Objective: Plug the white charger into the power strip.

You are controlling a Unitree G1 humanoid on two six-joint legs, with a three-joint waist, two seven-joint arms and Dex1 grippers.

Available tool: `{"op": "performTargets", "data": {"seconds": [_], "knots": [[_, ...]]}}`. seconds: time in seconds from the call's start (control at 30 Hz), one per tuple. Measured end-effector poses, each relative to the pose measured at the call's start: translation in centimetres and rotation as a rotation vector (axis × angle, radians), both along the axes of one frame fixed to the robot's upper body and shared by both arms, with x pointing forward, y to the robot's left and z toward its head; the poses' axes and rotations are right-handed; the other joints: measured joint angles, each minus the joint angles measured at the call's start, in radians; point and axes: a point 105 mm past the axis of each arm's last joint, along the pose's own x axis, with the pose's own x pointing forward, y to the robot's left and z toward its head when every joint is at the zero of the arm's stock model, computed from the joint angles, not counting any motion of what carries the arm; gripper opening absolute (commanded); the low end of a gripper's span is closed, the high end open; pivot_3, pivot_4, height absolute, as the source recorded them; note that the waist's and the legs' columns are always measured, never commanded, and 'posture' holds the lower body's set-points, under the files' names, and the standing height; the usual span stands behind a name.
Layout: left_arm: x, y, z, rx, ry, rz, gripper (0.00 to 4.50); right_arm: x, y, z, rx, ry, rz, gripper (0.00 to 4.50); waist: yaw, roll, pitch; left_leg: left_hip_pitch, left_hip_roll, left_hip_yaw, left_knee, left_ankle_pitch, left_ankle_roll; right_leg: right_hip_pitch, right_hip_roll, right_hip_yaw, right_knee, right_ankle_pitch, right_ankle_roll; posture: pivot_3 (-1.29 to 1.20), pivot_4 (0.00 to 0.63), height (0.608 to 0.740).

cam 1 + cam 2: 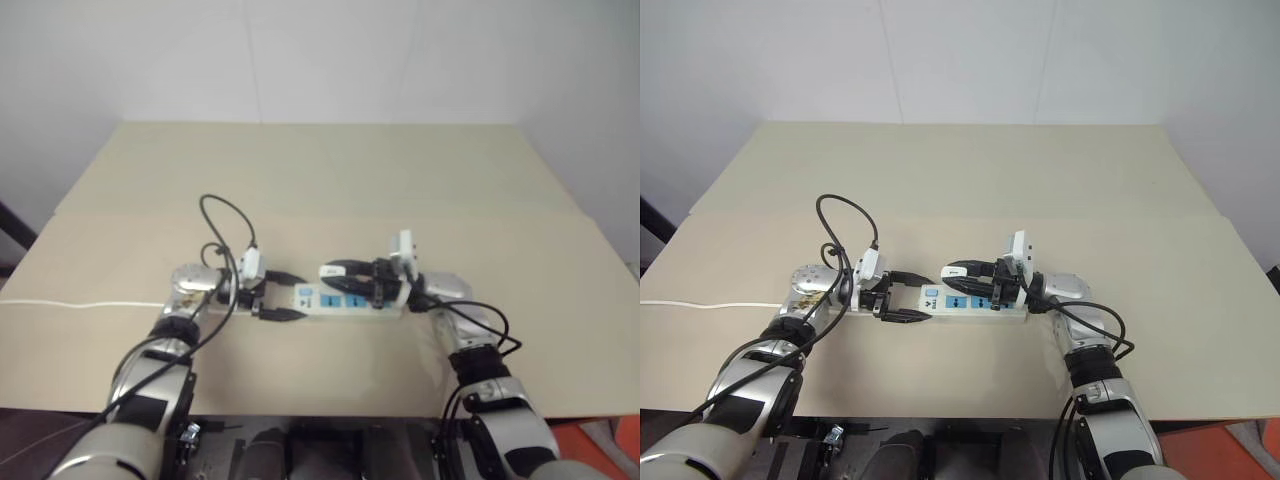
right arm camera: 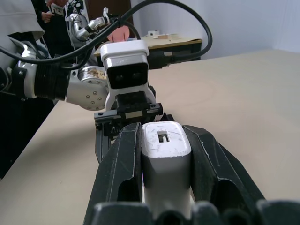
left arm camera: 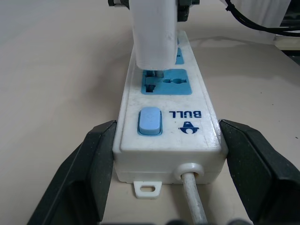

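White charger (image 2: pixel 166 159) work is happening on a wide tan surface (image 1: pixel 330 180), the largest thing in view. Lying across its near middle is the power strip (image 3: pixel 166 126), a long white bar with blue sockets, a pale blue switch (image 3: pixel 150 121) and a thin white cord (image 1: pixel 80 305) running off toward the robot's left. The left gripper (image 1: pixel 902 297) is reaching in from the left, its jaws spread and bracketing the switch end of the strip, one black finger (image 3: pixel 89 168) on each side; whether they are pressing on it I cannot tell. The right gripper (image 1: pixel 345 270) is coming in from the right with its jaws pinching the charger. The charger is standing upright over the blue socket (image 3: pixel 166 84) next to the switch, its prongs meeting the holes.
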Motion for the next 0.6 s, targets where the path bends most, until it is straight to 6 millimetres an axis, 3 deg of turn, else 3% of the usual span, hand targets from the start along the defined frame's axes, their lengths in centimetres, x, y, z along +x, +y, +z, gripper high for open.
{"op": "performTargets", "data": {"seconds": [0.6], "knots": [[0.08, -0.29, 0.07, 0.014, 0.011, -0.017, 3.20, 0.32, -0.08, -0.24, -0.023, -0.047, 0.017, 1.12, 0.003, 0.000, 0.000, 0.001, 0.000, 0.000, 0.000, 0.000, 0.000, 0.002, 0.000, 0.000, 0.000, 0.000, 0.000, 0.00, 0.150, 0.740]]}}
